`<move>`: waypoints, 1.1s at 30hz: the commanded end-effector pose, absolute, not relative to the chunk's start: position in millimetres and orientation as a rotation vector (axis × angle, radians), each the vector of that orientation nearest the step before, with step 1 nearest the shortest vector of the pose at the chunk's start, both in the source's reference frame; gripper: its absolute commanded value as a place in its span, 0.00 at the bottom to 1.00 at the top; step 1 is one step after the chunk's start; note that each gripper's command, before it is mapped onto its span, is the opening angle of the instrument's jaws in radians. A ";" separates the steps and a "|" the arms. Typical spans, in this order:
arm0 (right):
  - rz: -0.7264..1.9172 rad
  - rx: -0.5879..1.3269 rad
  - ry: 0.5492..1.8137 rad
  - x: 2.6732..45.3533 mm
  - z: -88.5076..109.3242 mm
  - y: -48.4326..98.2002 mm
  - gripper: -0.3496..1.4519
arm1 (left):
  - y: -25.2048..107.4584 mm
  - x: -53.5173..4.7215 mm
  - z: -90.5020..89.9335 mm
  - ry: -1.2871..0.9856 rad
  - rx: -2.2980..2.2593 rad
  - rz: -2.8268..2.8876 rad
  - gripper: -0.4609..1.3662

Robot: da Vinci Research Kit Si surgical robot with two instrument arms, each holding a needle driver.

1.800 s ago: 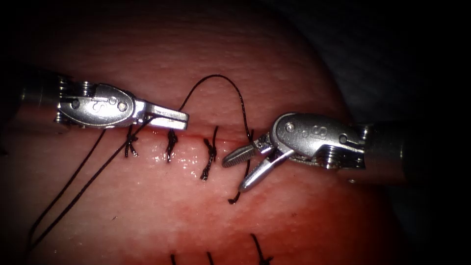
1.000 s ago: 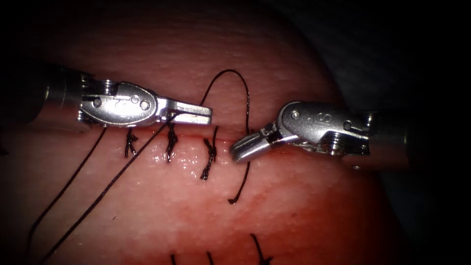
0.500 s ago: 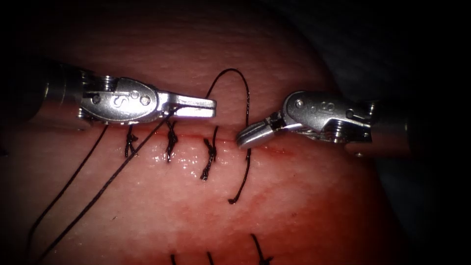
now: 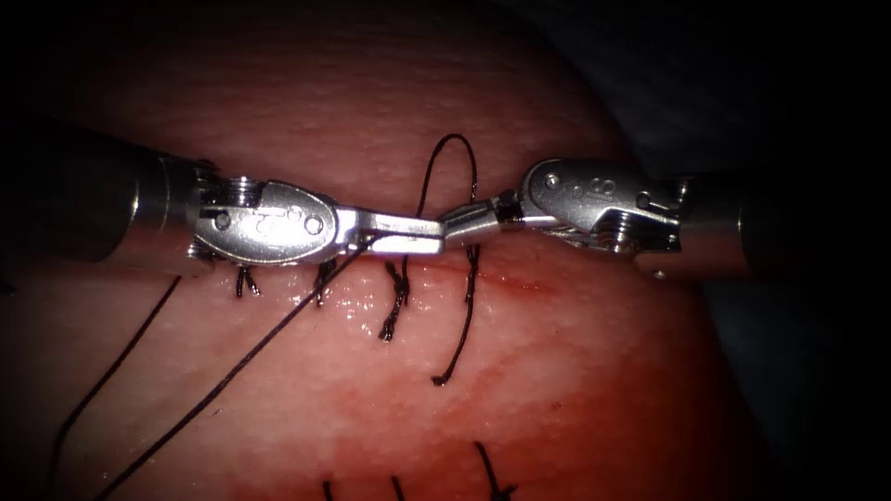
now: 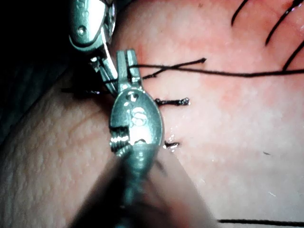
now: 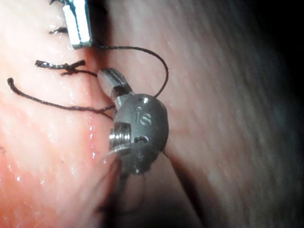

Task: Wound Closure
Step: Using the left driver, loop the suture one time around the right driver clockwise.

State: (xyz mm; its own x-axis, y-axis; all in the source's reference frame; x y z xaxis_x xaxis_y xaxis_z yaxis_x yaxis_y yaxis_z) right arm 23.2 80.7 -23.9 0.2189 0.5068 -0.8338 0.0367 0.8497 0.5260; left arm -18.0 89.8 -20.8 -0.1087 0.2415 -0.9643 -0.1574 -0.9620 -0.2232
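now tip to tip over the cut (image 4: 520, 278), left hand (image 4: 429, 234) clamped on the thread (image 4: 232, 371), right hand (image 4: 457, 224) closed, holding nothing visible, beside the thread's loop (image 4: 452, 158), three knotted stitches (image 4: 399, 297) on the tissue (image 4: 557, 390), needle unseen

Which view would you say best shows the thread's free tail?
The endoscope view: the free tail hangs whole below the cut, ending loose. The right wrist view shows the tail lying on the tissue; the left wrist view shows thread.
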 end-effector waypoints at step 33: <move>0.540 0.565 1.819 24.2 -21.2 81.1 0.00 | 88.4 -20.5 -15.0 -0.498 -1.909 1.802 0.06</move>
State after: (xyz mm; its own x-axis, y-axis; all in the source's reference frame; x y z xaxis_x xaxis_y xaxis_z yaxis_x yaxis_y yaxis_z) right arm 24.0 81.2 -21.0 -0.2855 0.6167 -0.7336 0.1183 0.7823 0.6116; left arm -20.5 88.5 -14.8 0.0778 0.5550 -0.8282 -0.0607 -0.8265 -0.5596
